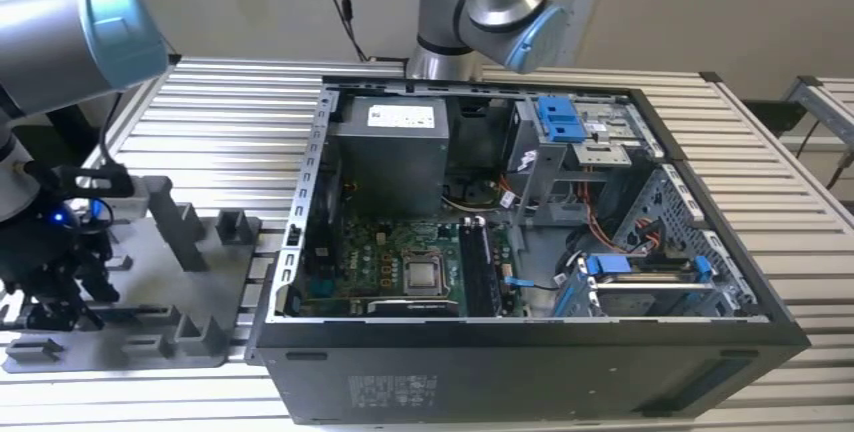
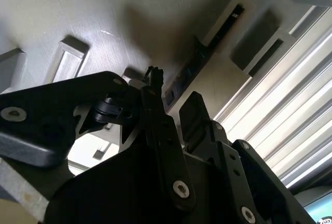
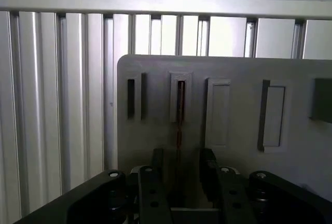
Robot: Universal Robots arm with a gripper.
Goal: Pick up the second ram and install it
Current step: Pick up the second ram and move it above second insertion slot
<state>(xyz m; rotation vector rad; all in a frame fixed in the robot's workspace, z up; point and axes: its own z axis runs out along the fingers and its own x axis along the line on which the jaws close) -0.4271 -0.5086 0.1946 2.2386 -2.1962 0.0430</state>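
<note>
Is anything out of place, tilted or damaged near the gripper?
Nothing stands out. The thin, dark memory board stands straight in a slot of the grey plastic holder plate, and the open black gripper straddles it with a gap on each side.

Claw (image 3: pixel 181 157) straddles second ram (image 3: pixel 179 130), slim gap each side. Holder blocks (image 1: pixel 174 217) crowd around. Computer case (image 1: pixel 534 377) walls exterior view's right; slatted surface (image 1: pixel 227 102) open.

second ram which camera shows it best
The first wrist view: the second ram stands edge-on in the grey holder, in line with the gap of the open gripper. The second wrist view shows it as a dark strip beyond the fingers. In the exterior view it is too small to tell.
</note>
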